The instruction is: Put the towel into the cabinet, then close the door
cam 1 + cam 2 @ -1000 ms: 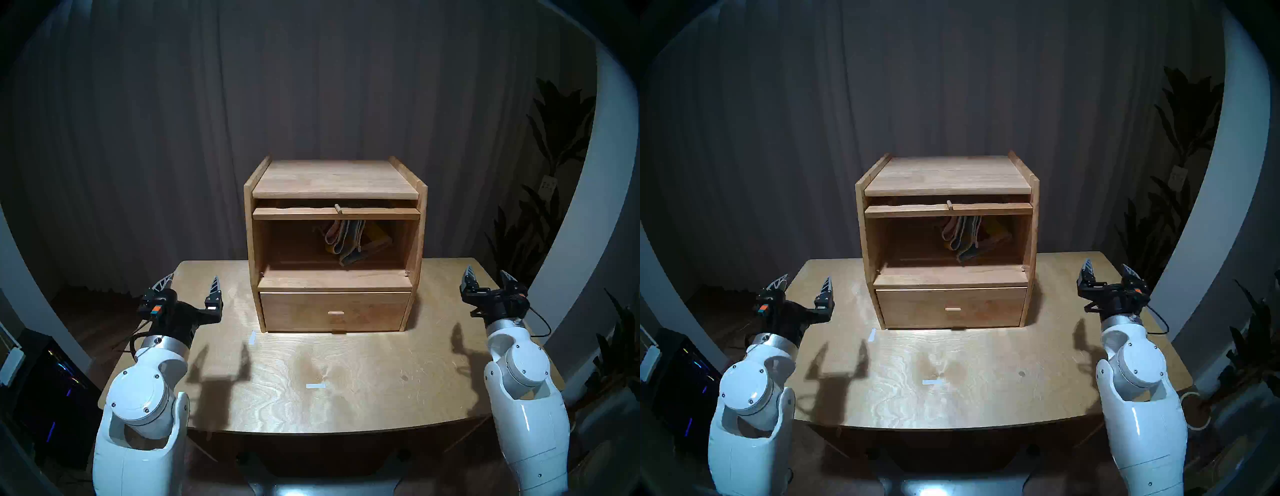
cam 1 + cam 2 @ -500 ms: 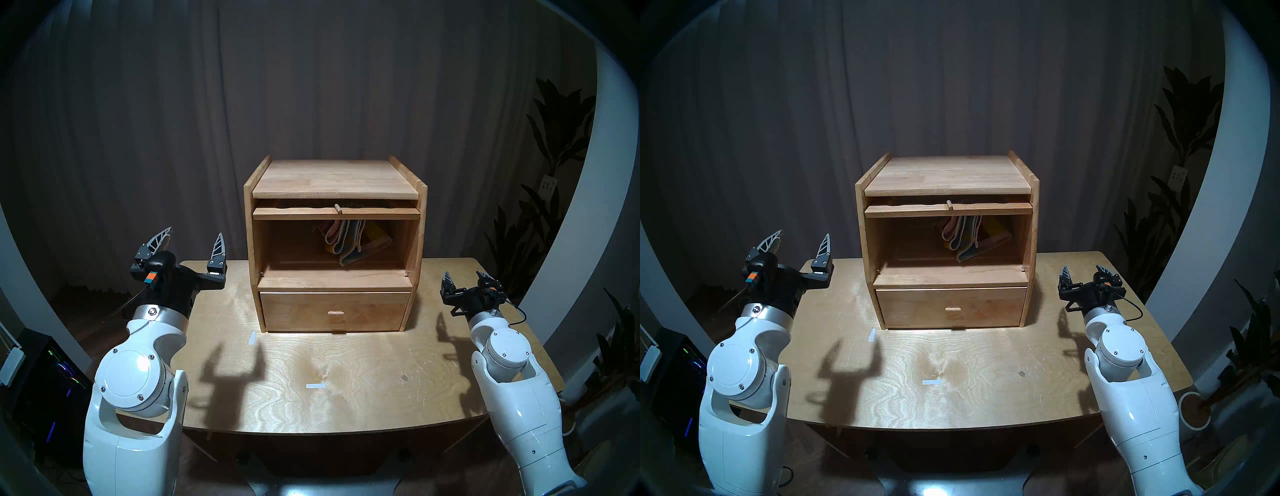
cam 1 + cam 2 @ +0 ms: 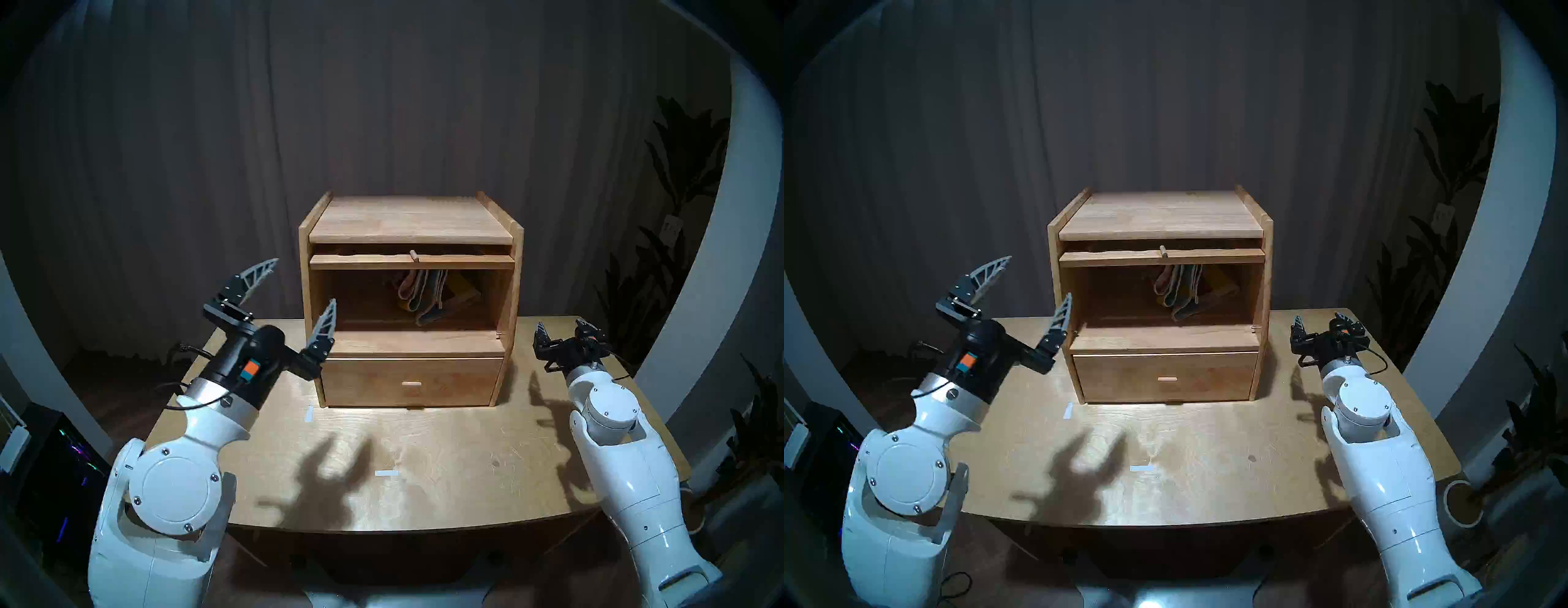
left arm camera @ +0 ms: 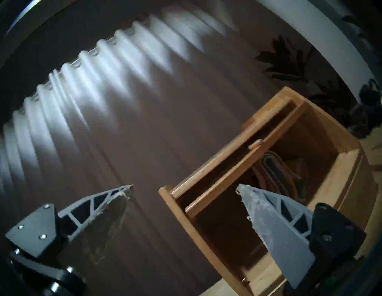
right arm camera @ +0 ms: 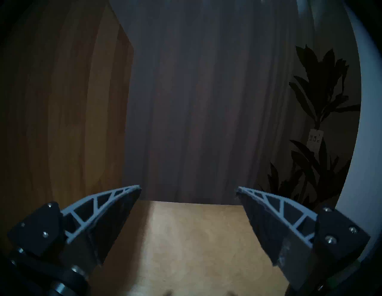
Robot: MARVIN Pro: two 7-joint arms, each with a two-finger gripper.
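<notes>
The light-wood cabinet (image 3: 407,216) stands at the back middle of the table. The folded mustard and brown towel (image 3: 424,297) lies inside its open compartment, right of centre. The door (image 3: 462,262) is lifted flat under the top board, only its front edge and peg knob (image 3: 413,256) showing. My left gripper (image 3: 302,283) is open, raised and tilted, at the cabinet's front left corner. It holds nothing. My right gripper (image 3: 561,327) is open and empty, low beside the cabinet's right wall. The left wrist view shows the towel (image 4: 275,171) and the door edge (image 4: 227,179).
The drawer (image 3: 409,382) below the compartment is shut. Two white tape strips (image 3: 387,473) lie on the wooden table (image 3: 466,467). A dark curtain hangs behind. A plant (image 3: 679,212) stands at the right, a dark box (image 3: 55,467) at the left.
My left arm has risen and swung right towards the cabinet's front left corner, with its wrist rolled. My right gripper has moved a little left and forward. Towel and door have not moved.
</notes>
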